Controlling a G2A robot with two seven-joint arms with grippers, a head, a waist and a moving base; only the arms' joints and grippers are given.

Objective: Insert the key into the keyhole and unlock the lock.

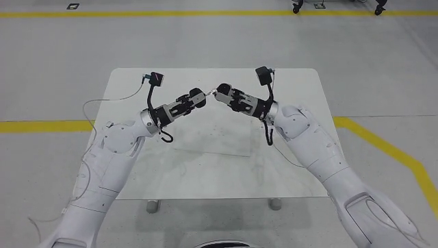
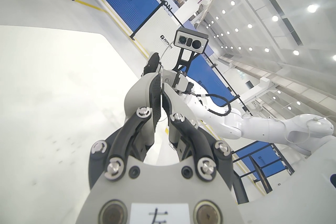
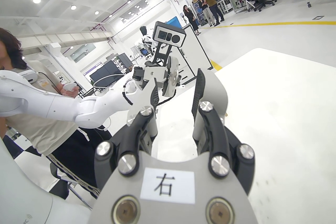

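up over the far half of the white, round-cornered table (image 1: 287, 166), midway between its side edges, two grippers meet tip to tip. left gripper (image 2: 161, 81) — grey shells, ribbed black pads (image 2: 155, 96) — has its fingers pressed nearly together on a small silvery metal piece (image 2: 166, 80) at their tips; key or lock, cannot tell. right gripper (image 3: 177, 76) — fingers spread wide — sits just beside that piece.

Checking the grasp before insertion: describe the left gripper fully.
The left gripper has two grey fingers with black ribbed pads, on black linkages pinned with silvery bolts to a grey base. The fingers are pressed together, pointing toward the right gripper above the table. A small silvery piece, unclear what, sits at its tips.
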